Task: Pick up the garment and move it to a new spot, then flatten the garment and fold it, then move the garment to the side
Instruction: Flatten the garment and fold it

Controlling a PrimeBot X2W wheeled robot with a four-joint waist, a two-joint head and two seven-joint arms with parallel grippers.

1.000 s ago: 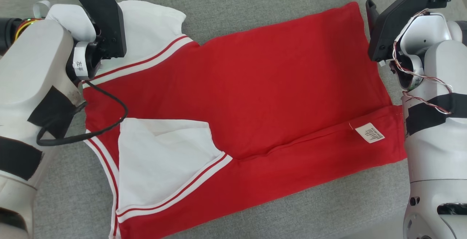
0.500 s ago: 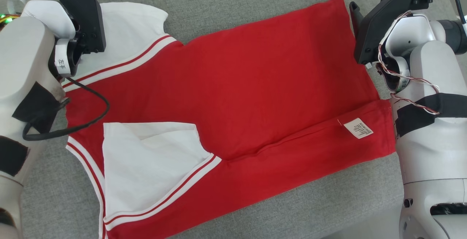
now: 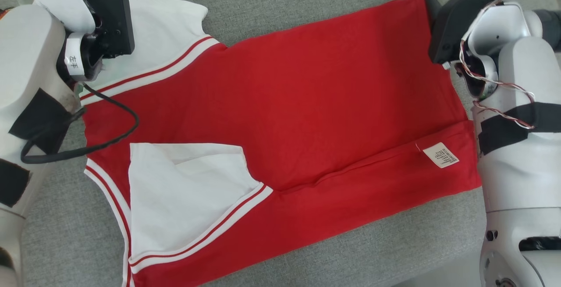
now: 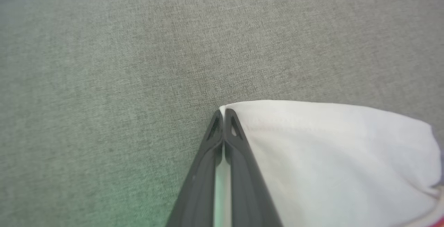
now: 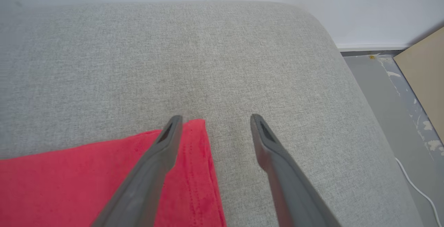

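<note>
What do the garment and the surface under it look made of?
The garment looks like soft matte cotton jersey: it creases and has stitched hems. The surface looks like grey woven upholstery, matte, with a speckled weave.

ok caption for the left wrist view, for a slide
left jaws shut on the corner of the white sleeve, over the grey cushion
</note>
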